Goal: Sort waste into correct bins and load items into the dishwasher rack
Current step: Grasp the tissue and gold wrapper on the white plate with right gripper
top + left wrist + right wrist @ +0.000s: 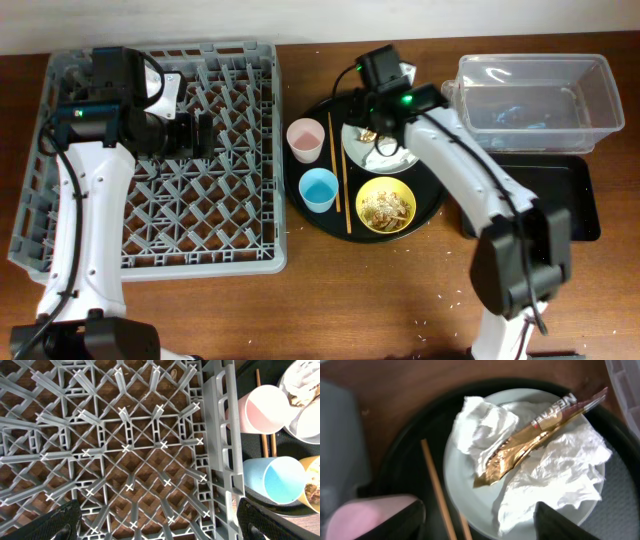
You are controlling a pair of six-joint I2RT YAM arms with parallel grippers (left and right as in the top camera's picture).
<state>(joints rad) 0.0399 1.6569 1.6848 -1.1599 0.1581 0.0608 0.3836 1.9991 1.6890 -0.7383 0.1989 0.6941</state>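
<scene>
The right pincer [479,527] hung nearest, its two dark fingers [385,520] spread wide and empty over the pale grey plate [472,507]. Just ahead of it the brown-gold wrapper [530,435] lay across crumpled white tissue [560,475]. A chopstick [436,487] and the pink cup [350,520] sat by one finger. The left pincer [160,527], likewise gaping and holding nothing, hovered above the dishwasher rack [125,450], with the blue cup [280,480] past the rack's wall, near one finger.
</scene>
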